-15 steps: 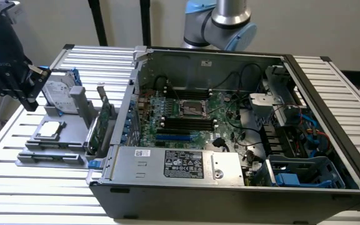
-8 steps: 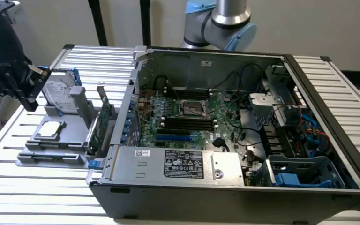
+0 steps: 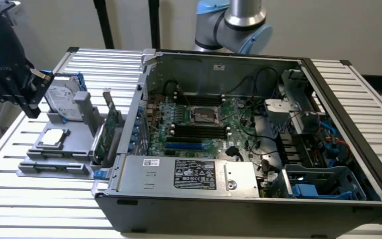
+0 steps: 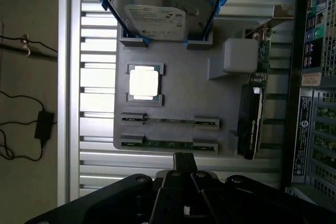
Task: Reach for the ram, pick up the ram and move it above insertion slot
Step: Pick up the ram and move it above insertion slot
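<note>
Two rams stand on edge in a grey holder tray (image 4: 220, 129). They are thin green sticks, one (image 4: 169, 121) nearer the white-topped processor (image 4: 144, 83), the other (image 4: 168, 144) nearer my gripper. My gripper (image 4: 184, 162) hovers well above the tray, fingertips together and holding nothing. In the exterior view the gripper (image 3: 30, 107) hangs at the left above the tray (image 3: 78, 134), by the hard drive. The motherboard's black slots (image 3: 201, 130) lie inside the open case.
A silver hard drive (image 4: 157, 17) in a blue bracket and a tall green expansion card (image 4: 254, 103) also stand on the tray. The open computer case (image 3: 244, 199) takes up the slatted table's (image 3: 38, 199) middle, with cables, a drive cage and a power supply (image 3: 191, 174) around the motherboard.
</note>
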Controlling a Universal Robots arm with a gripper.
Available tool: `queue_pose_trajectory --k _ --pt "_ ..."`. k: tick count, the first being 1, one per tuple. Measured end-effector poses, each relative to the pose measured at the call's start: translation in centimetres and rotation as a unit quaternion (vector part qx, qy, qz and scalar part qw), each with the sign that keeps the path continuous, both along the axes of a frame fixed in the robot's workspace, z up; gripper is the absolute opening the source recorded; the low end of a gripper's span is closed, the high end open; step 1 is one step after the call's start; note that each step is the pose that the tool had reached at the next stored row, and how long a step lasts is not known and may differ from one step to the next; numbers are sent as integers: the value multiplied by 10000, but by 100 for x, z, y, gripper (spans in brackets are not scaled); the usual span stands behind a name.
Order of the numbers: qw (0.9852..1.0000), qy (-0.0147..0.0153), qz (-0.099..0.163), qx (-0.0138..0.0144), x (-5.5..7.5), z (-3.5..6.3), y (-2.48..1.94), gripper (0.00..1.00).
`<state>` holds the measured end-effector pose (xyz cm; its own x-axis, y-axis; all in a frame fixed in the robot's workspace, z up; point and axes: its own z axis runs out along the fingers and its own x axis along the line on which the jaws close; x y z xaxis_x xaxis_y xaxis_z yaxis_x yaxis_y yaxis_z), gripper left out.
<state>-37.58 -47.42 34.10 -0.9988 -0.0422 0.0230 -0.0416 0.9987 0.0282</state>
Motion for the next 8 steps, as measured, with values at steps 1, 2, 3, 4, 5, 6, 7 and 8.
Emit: queue_pose_trajectory --k 1,2,3,4,5,6,7,8 --pt "10000 0 90 0 0 -1 0 11" --pt "9998 -1 188 0 0 -1 0 11" --pt "9996 -1 278 1 0 -2 0 11" --pt "9993 0 368 0 1 -2 0 11" --pt "9990 -1 455 0 0 -2 0 11" --pt "9985 -1 545 0 0 -3 0 11" --pt "9980 -1 637 0 0 -4 0 11" --pt "9974 0 727 0 0 -4 0 11"
